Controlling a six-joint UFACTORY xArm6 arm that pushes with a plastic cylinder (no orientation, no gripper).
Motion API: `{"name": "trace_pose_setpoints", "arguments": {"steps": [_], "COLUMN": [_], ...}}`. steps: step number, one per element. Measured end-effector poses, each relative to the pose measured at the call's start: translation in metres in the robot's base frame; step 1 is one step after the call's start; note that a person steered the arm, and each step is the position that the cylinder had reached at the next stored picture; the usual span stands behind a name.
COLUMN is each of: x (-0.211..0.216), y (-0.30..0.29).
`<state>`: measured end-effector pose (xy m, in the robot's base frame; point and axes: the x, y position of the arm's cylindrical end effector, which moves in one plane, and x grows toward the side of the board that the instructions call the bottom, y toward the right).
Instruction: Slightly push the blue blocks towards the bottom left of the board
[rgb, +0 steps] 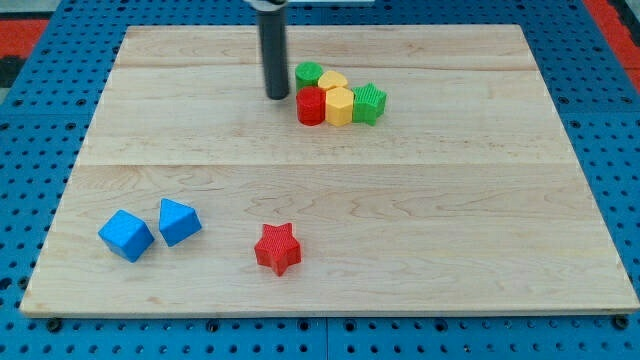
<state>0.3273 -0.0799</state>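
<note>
Blue plastic cube (126, 235) and blue angular block (179, 221) sit bottom left on the wooden tabletop (450, 200). My tip (277, 96), a jawless tool holding nothing, stands well apart; push apparently pending.

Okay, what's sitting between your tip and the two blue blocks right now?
Nothing: in the camera view only bare board lies between my tip and the blue blocks. The red star sits off that line.

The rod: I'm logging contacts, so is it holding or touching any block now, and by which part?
Nothing is held. My tip stands just left of the red cylinder, apart from it, far from both blue blocks.
</note>
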Motion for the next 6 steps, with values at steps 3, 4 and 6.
{"name": "trace_pose_setpoints", "arguments": {"steps": [3,4,6], "x": [0.191,0.191,0.288], "y": [-0.146,-0.179,-0.211]}}
